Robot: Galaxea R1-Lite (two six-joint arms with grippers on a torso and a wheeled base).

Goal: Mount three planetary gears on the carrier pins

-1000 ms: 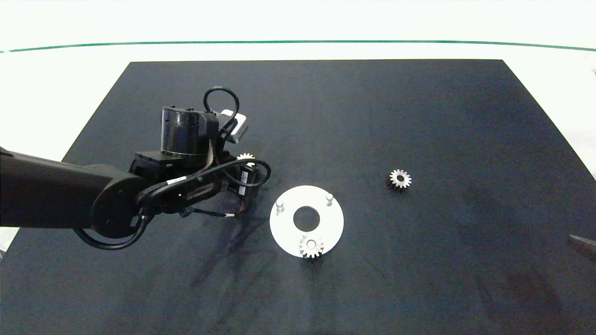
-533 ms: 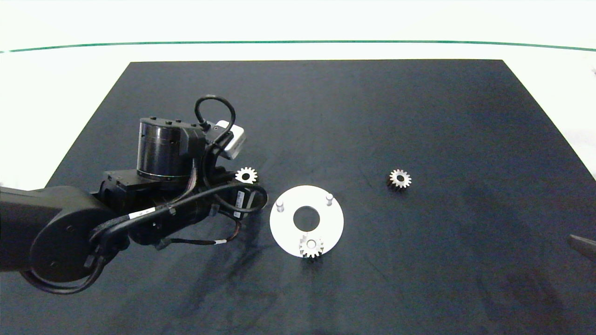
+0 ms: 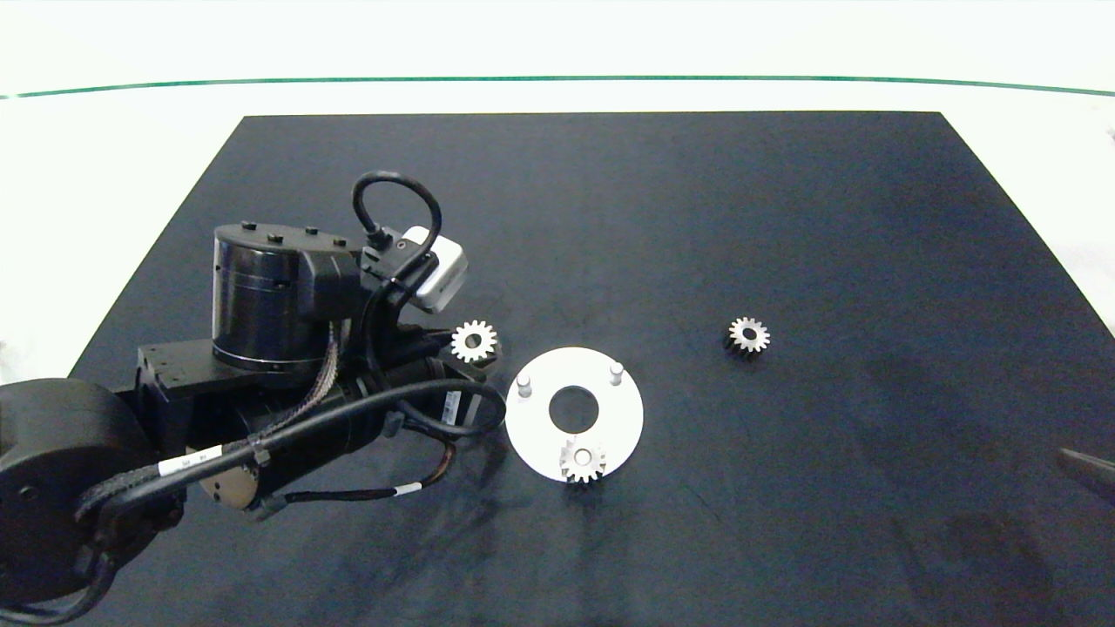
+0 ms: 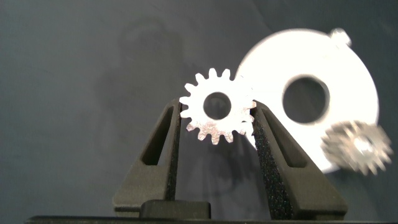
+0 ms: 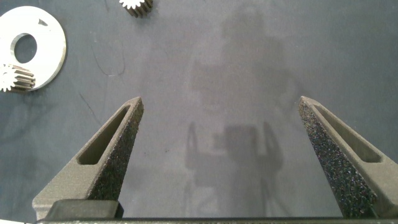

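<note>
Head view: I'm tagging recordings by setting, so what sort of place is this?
Probably a robot lab test bench: a plain white table with a black mat, a white carrier disc, small metal gears, and nothing homely. The left gripper holds one gear.

The left arm (image 3: 174,435) is all glossy black, chunky rounded joints with a fat cylinder (image 3: 261,300) on top that has small screws around its rim. A white boxy camera (image 3: 435,270) sits near the wrist with a black cable (image 3: 392,196) looping over it. More black cables run along the arm, some with white labels, plus one braided one. Both hands have dark grey wedge fingers (image 4: 158,158) with slots in them and rough black foam pads (image 5: 339,168).
</note>
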